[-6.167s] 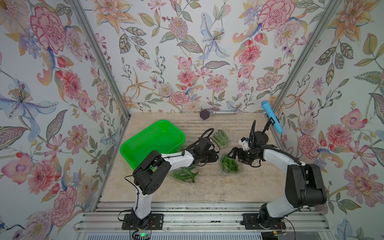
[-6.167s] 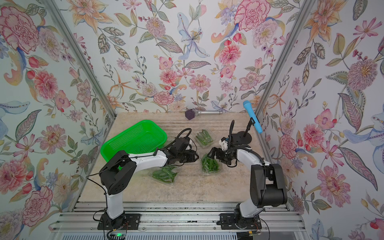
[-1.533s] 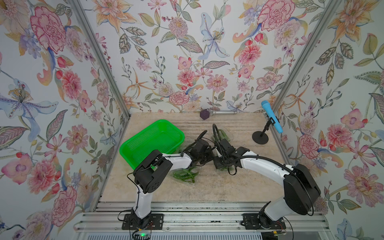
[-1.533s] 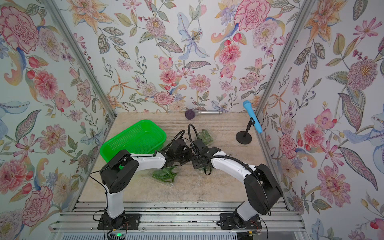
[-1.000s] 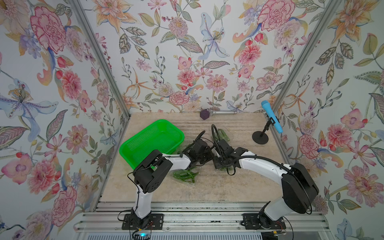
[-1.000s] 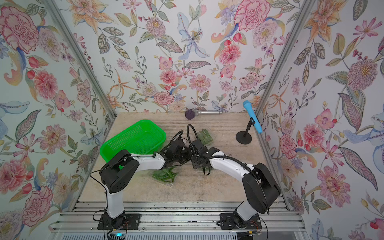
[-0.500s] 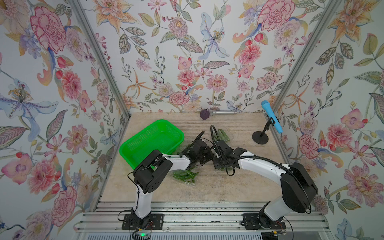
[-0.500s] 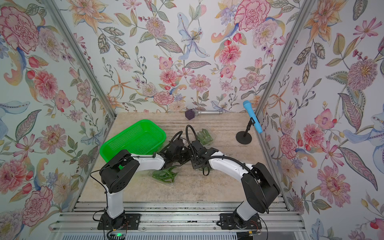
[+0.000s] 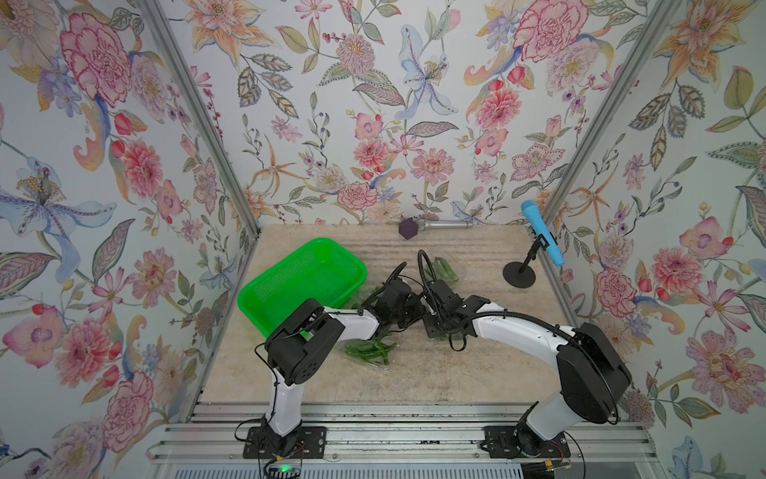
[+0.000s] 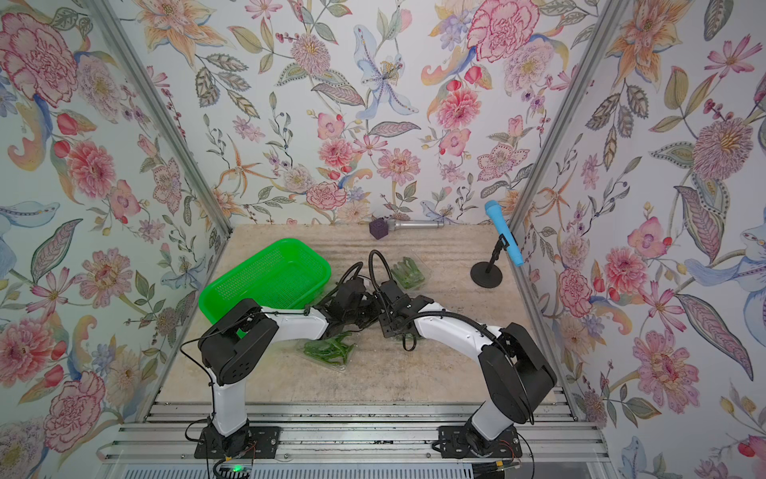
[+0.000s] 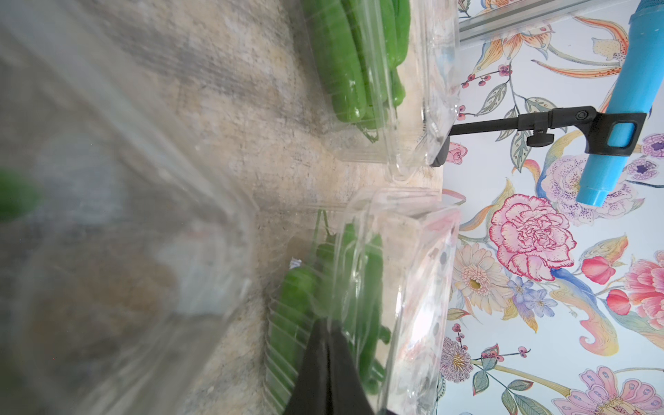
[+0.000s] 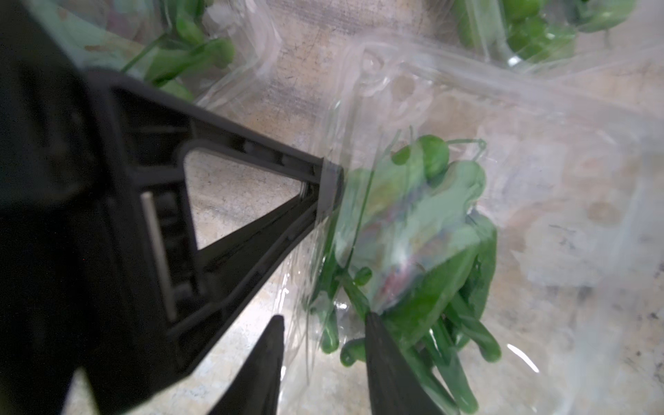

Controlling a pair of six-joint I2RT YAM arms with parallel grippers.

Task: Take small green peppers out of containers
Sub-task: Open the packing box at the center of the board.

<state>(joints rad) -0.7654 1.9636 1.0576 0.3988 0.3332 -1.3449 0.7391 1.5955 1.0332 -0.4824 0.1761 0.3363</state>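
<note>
**All peppers boxed; both grippers at the centre container**

The green basket (image 9: 302, 282) sits on the left of the table (image 9: 414, 385).

Four clear containers are present, all holding small green peppers.
- The front container (image 9: 367, 352) lies just ahead of the left arm, with loose peppers (image 9: 369, 348) showing through the plastic.
- The rear container (image 9: 445, 269) stands apart towards the back wall.
- A third container (image 9: 359, 299) sits beside the basket's near corner, mostly hidden by the left wrist.
- The centre container (image 12: 413, 107) lies beneath both wrists, with a bunch of peppers (image 12: 424, 233) inside.

The left gripper (image 12: 328, 187) has its jaws pressed together on the centre container's clear edge. The right gripper (image 12: 323, 316) has its jaws apart, astride a thin clear flap of the same container.

Six seconds back, the right arm stood over by the microphone stand (image 9: 518, 278). It has since swung in to meet the left gripper at centre. The basket and the front and rear containers are unmoved.
</note>
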